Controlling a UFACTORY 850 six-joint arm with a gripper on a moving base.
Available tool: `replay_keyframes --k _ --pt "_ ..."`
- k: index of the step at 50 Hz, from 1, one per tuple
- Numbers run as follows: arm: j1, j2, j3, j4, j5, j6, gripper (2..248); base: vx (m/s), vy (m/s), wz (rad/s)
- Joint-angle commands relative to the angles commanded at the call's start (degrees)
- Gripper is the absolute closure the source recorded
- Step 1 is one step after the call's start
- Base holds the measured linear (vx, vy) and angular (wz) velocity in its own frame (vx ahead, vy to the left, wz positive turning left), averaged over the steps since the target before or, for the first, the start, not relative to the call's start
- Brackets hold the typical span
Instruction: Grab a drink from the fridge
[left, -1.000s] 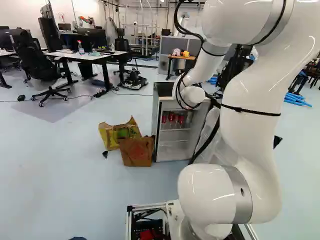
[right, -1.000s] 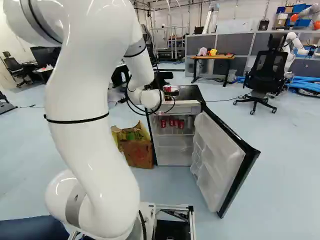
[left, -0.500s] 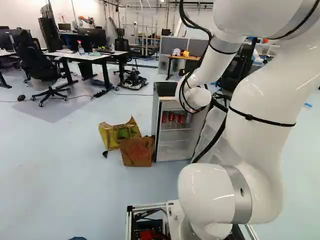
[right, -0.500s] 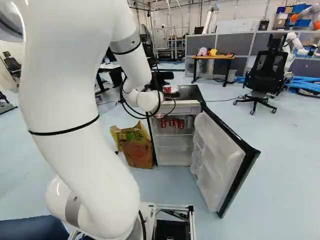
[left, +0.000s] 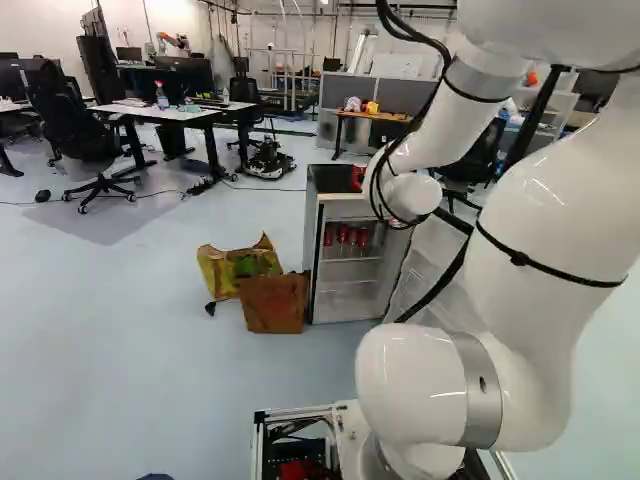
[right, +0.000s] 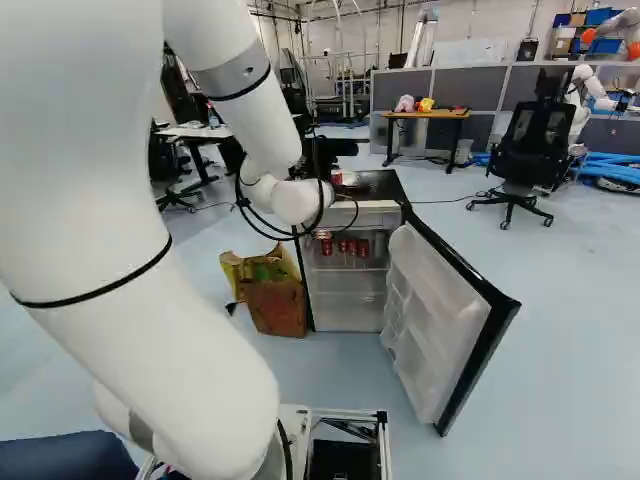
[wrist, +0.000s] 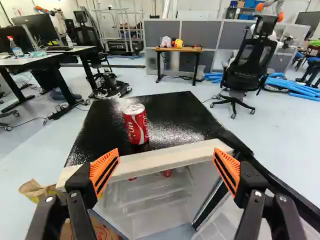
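In the wrist view my gripper (wrist: 166, 154) is open, its orange-padded fingers apart and nothing between them, facing the fridge's pale front top edge. A red can (wrist: 135, 124) stands upright on the black fridge top (wrist: 175, 120), ahead of the fingers. In the right base view the small fridge (right: 346, 310) is open, its door (right: 440, 320) swung out to the right. Several red cans (right: 343, 246) are on its upper shelf; parts of red cans (wrist: 166, 173) also show below the top edge in the wrist view. My white wrist hides the gripper's fingers in both base views.
A yellow bag (left: 225, 268) and brown paper bag (left: 273, 303) stand beside the fridge on the floor. Farther off are desks (left: 170, 112), office chairs (right: 535, 140), a small wooden table (right: 425, 114), grey partitions and blue tubes. Another robot (right: 590, 90) is at the back right.
My arm's wrist has shifted right in the left base view, uncovering a red can on the fridge top. The upper arm has swung left in the right base view. The base has stayed put.
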Motion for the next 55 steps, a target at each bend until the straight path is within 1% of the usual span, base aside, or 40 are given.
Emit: replay_keyframes --k 32,55 --pt "-6.2 8.6 4.1 0.0 -7.9 0.0 3 0.000 0.000 0.000" --pt "-11.3 13.7 5.6 0.0 -13.6 0.0 3 0.000 0.000 0.000"
